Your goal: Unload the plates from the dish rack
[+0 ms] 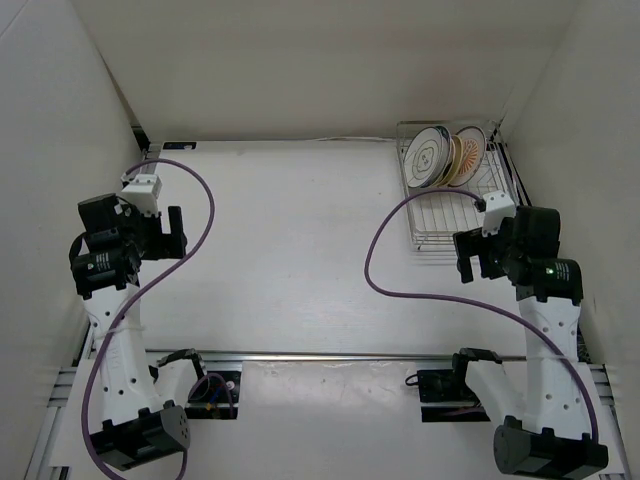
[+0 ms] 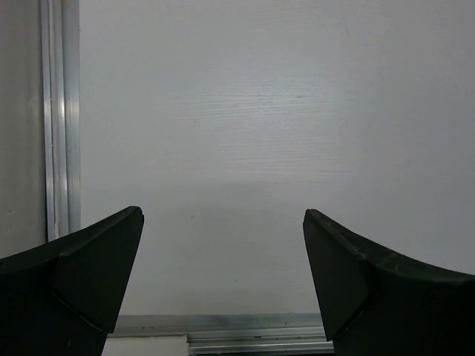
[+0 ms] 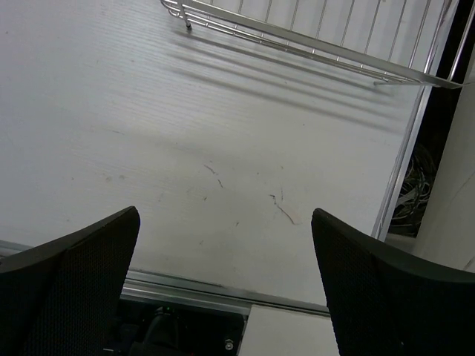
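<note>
Silver dish rack is sitting far-right on the counter, plates standing at its far end, just ahead of the right hand; left hand is hovering well apart, both gaping wide, empty.

bare table centre, dish rack far right

Worktop: white, faintly grained, with a few fine scratches near the right edge.
Dish rack: silver wire, standing on the worktop in the far right corner.
Aluminium rail: runs along the near edge.
</note>
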You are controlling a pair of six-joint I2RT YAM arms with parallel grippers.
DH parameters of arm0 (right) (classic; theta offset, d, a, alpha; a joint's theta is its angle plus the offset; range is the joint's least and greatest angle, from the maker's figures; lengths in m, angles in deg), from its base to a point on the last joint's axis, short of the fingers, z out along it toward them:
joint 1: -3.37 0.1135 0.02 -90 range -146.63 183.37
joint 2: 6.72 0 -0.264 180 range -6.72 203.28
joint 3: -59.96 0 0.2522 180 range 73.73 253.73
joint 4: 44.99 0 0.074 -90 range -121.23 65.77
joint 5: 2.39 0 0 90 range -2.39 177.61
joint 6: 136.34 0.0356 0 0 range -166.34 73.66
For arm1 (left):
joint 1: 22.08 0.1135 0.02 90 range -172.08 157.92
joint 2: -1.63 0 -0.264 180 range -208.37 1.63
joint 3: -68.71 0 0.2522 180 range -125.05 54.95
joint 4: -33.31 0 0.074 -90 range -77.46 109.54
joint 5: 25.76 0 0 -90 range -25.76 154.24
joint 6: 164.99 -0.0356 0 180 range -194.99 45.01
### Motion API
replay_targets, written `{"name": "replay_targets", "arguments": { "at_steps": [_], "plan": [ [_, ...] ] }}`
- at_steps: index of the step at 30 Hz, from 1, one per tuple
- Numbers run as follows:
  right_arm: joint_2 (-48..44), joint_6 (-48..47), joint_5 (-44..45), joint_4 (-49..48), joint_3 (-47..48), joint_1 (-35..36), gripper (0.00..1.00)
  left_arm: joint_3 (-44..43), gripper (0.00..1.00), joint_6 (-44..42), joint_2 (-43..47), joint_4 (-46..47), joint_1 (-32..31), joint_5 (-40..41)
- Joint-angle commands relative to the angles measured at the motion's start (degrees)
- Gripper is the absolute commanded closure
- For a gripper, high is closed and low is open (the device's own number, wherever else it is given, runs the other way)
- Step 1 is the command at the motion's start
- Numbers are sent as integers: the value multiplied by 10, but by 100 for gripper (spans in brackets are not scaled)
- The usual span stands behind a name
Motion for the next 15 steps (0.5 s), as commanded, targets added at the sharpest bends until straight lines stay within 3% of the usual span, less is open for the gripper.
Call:
{"name": "replay_targets", "arguments": {
  "at_steps": [1,4,8,15],
  "plan": [
    [-23,19,3,-26,25,2,0,3,0,52,9,41,-3,55],
    [-37,47,-10,-53,19,2,0,26,0,78,14,60,-3,136],
    [-11,106,-30,-92,6,2,0,13,0,85,-7,58,40,91],
    [125,139,-36,-134,66,2,0,-53,0,81,-88,39,40,64]
  ]
}}
